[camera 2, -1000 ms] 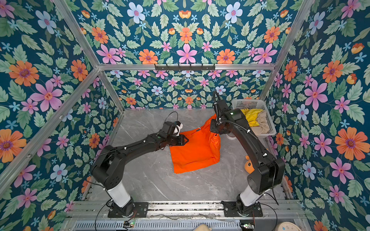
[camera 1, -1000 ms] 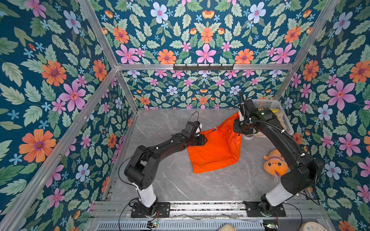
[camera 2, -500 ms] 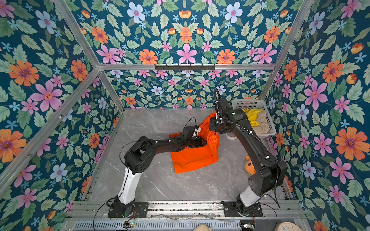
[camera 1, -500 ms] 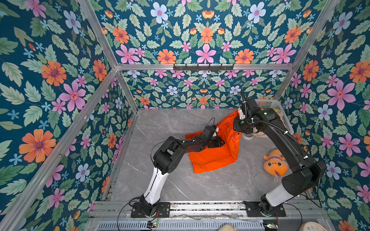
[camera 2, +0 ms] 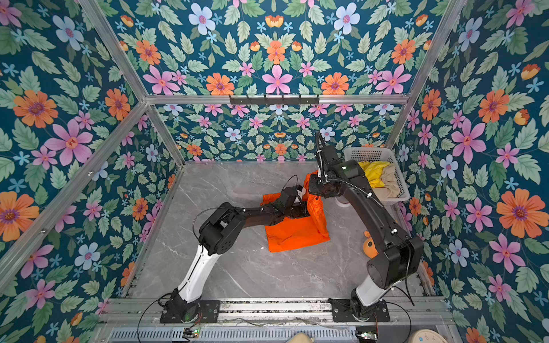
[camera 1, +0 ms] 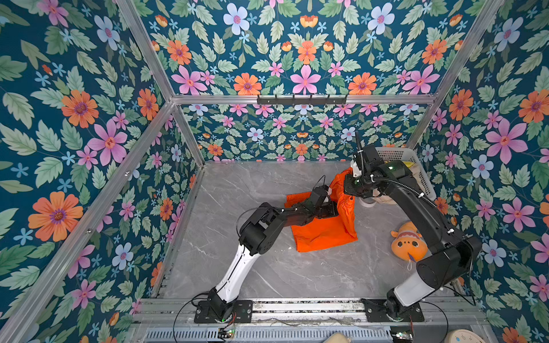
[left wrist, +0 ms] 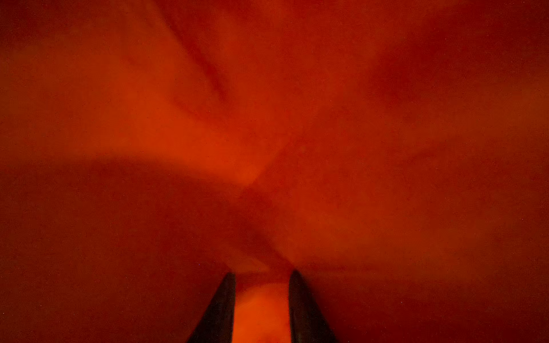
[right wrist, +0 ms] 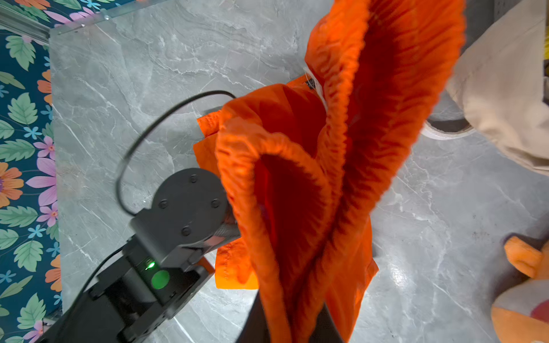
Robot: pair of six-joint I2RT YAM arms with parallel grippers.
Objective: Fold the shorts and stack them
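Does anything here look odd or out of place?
Yes: the left gripper is buried inside the orange shorts, whose waistband the right gripper holds up. A plush fish toy also lies on the table.

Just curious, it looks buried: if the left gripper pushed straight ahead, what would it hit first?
The orange shorts: the left gripper sits inside them, fabric folds just past its tips, though depth is hard to judge.
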